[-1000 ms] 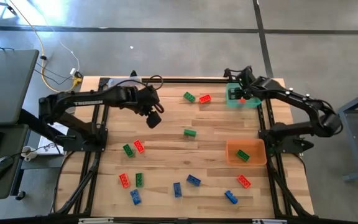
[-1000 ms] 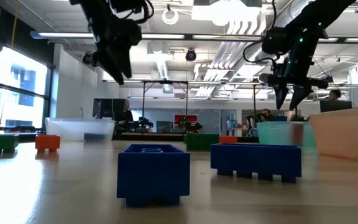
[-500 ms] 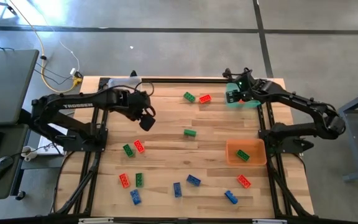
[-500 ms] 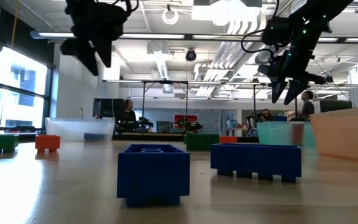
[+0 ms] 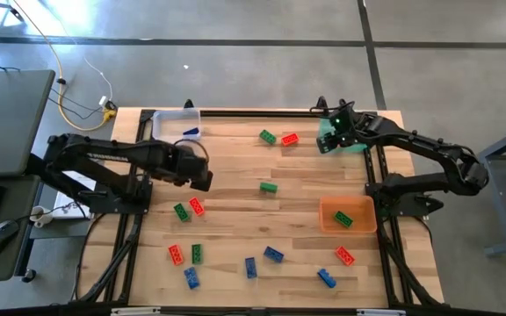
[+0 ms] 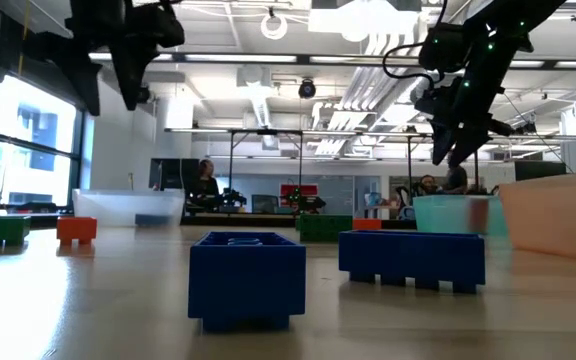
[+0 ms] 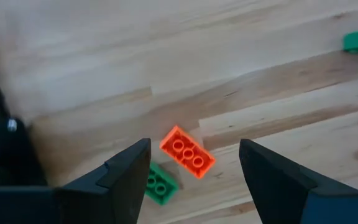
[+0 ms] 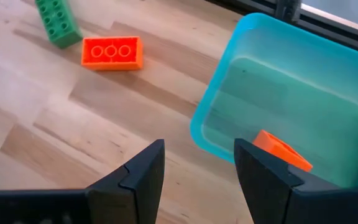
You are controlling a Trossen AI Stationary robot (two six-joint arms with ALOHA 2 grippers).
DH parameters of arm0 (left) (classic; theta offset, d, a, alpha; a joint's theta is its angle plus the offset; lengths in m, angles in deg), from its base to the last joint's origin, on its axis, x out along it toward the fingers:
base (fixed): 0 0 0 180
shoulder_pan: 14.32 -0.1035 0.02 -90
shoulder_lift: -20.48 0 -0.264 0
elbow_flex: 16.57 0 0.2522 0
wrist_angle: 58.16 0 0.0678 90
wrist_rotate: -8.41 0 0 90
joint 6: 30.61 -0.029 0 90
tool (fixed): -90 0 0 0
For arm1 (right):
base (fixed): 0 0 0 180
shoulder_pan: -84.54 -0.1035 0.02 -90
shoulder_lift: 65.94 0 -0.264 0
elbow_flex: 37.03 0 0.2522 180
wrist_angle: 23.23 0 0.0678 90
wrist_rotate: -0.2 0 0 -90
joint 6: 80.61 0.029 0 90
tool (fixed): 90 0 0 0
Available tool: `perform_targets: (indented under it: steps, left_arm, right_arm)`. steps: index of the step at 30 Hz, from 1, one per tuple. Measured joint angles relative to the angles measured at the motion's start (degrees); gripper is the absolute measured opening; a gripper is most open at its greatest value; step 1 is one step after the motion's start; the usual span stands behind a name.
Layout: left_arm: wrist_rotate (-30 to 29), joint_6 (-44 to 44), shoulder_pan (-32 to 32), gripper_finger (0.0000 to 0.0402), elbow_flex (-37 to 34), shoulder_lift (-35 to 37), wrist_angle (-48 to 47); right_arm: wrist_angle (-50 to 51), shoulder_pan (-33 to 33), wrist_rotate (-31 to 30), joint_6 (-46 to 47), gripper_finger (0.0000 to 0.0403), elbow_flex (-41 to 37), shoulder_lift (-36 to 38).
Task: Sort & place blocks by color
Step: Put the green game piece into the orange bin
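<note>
We've got the L gripper point(image 7: 193, 163) w/ jaws released, empty — red block point(image 7: 187, 152) lies on the table right btwn them, long axis diagonal. R gripper point(image 8: 199, 163), jaws also spread, hangs by the teal bin point(image 8: 229, 99).

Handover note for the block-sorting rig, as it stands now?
Left gripper: open, empty, above the red block and green block lying as a pair on the left of the table.
Right gripper: open, empty, at the near edge of the teal bin.
Done: one red block in the teal bin, one blue block in the clear bin, one green block in the orange bin.
Left: red, green and blue blocks lie loose on the table, including a green-red pair near the teal bin and several blue ones along the front.
</note>
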Motion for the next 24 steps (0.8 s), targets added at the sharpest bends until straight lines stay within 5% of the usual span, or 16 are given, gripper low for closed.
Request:
perform_targets:
  steps: [24]
  left_arm:
    - [-5.06, 47.92, 21.66, 0.0232, 0.00, -4.37, -10.74]
  right_arm:
    - [-0.01, 0.00, 5.21, -7.99, 0.0178, 0.00, -0.02]
